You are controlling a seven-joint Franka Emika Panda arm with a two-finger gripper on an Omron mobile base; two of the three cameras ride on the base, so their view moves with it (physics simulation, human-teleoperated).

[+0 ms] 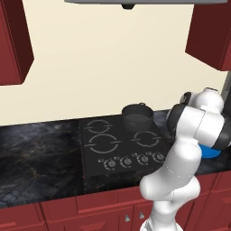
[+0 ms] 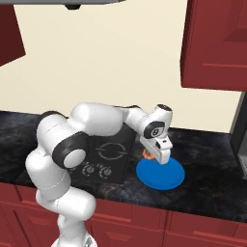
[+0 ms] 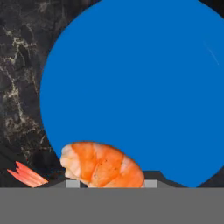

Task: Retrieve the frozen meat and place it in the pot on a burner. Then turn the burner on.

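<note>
— Dark marbled counter (image 1: 40, 153) runs under red wall cabinets (image 1: 13, 40), with red cupboard fronts (image 1: 90, 205) below. What sits on it in the left base view?

— A black cooktop (image 1: 122, 149), set into the counter. The pot (image 1: 137, 116) stands on its far right burner (image 1: 135, 124), at the back edge. The knobs (image 1: 133, 160) line the cooktop's front edge. The arm (image 1: 189, 135) rises at the right and hides most of the blue plate (image 1: 211, 153), of which a sliver shows near the counter's right end.

— And the right base view?

— The plate (image 2: 161, 176) lies on the counter just right of the cooktop (image 2: 108, 154), close to the front edge. The gripper (image 2: 153, 157) points down over the plate's back rim, and a bit of orange meat (image 2: 147, 154) shows at its tip.

— Is it gripping the meat?

— I cannot tell; the hand hides the fingers there.

— Does the hand view help?

— Some. The plate (image 3: 135, 87) spreads wide across it, with the counter (image 3: 22, 78) to the left. The meat (image 3: 103, 164), orange with pale streaks, sits right between the two fingertips (image 3: 72, 183) at the bottom, over the plate's rim. Its thin red tail (image 3: 26, 175) sticks out to the left over the counter. The jaws stand narrow, one tip at each side of the meat, but whether they press it I cannot tell.
</note>
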